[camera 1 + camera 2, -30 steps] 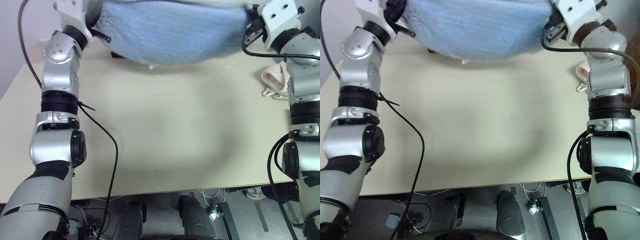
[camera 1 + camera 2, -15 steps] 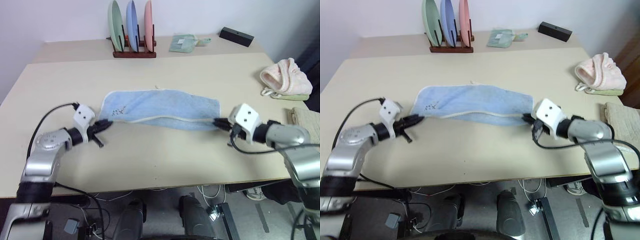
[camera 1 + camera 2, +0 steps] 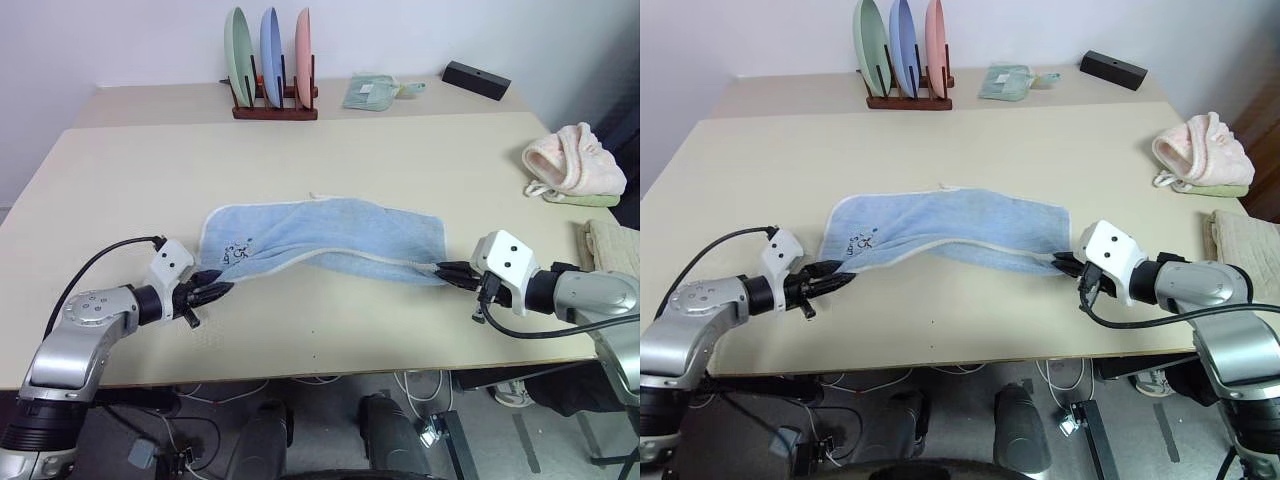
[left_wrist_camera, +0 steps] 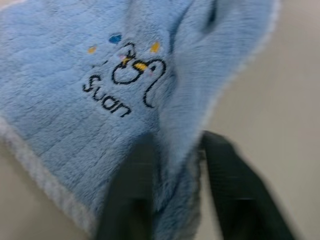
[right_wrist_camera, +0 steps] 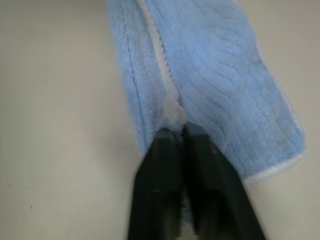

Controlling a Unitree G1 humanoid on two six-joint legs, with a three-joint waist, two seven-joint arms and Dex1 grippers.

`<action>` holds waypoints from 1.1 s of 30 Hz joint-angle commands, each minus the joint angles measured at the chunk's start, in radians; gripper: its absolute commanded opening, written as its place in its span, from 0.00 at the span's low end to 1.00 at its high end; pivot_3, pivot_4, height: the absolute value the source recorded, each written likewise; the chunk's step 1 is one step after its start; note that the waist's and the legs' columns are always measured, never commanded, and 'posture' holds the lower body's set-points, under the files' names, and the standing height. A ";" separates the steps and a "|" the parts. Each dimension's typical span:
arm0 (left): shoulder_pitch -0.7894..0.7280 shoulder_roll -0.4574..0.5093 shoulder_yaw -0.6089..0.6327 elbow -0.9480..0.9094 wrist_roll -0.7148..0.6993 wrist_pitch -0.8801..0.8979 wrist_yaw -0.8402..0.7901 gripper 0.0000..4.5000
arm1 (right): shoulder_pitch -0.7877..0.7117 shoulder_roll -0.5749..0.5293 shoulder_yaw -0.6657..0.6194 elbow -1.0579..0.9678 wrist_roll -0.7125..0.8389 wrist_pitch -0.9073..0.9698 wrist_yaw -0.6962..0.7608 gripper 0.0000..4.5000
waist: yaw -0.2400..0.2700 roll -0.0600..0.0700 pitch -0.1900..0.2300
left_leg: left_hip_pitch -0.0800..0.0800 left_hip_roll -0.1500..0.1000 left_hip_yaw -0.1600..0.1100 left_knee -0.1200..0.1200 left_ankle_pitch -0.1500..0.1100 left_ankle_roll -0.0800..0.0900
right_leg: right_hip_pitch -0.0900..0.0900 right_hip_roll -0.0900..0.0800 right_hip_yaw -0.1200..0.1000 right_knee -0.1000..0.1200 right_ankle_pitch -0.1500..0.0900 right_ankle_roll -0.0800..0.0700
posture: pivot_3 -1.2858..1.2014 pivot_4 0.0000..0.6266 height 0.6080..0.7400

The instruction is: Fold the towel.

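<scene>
Across the table (image 3: 400, 150) middle, the towel (image 3: 330, 232) lies folded lengthwise, long axis left to right; left gripper (image 3: 218, 291) fingers spread around its logo corner, right gripper (image 3: 447, 274) pinching the opposite end.

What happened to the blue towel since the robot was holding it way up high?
Both arms came down and laid the towel flat on the table, folded lengthwise. The left gripper has parted its fingers around the logo corner; the right gripper still sits at the other end. The plate rack and pink towel look the same as half a second ago.
</scene>
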 commanded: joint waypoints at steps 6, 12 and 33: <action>-0.012 0.027 0.007 -0.034 0.021 -0.049 0.000 0.78 | 0.015 -0.015 0.029 0.009 -0.050 -0.040 -0.002 0.53 | -0.001 0.000 0.000 | 0.000 0.000 0.000 0.000 0.000 0.000 | 0.000 0.000 0.000 0.000 0.000 0.000 | 0.52 0.24 1.00; 0.008 0.017 -0.056 -0.120 0.033 -0.050 -0.008 0.78 | -0.006 0.000 0.037 0.012 -0.057 -0.039 -0.017 0.53 | 0.000 0.000 0.000 | 0.000 0.000 0.000 0.000 0.000 0.000 | 0.000 0.000 0.000 0.000 0.000 0.000 | 0.52 0.24 1.00; -0.159 -0.129 -0.506 -0.191 0.673 -0.064 0.345 0.78 | -0.045 0.042 0.090 0.064 -0.088 -0.081 -0.045 0.53 | 0.024 0.000 -0.001 | 0.000 0.000 0.001 0.000 0.000 0.000 | 0.001 0.000 0.000 -0.001 0.000 0.000 | 0.52 0.24 1.00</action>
